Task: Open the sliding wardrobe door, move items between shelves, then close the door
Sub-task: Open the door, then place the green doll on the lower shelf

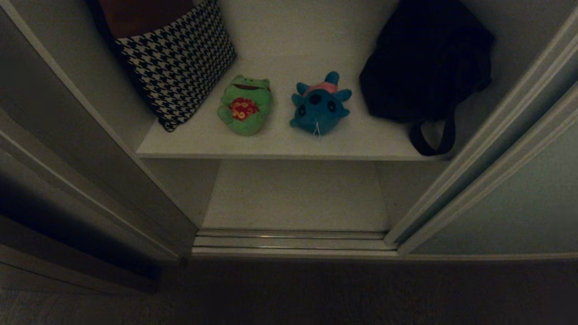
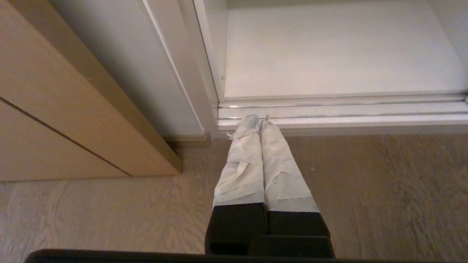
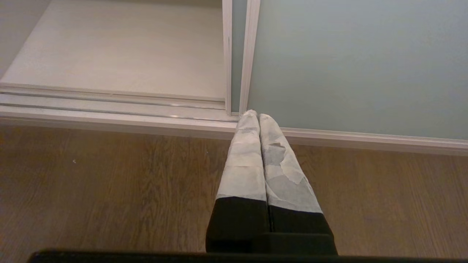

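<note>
On the upper white matte shelf (image 1: 280, 144), the soft green plush frog (image 1: 245, 106) sits at nine o'clock of the blue plush creature (image 1: 319, 108); both look light and squashy, so I would pinch their round bodies. My left pincer (image 2: 259, 122) and right pincer (image 3: 254, 117) hang clenched and empty above the brown wooden floor (image 3: 109, 182). The pale grey-green sliding door (image 3: 358, 65) stands open at three o'clock.

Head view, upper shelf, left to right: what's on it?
Houndstooth cushion → green frog plush → blue plush → black bag, all on the upper shelf.
</note>
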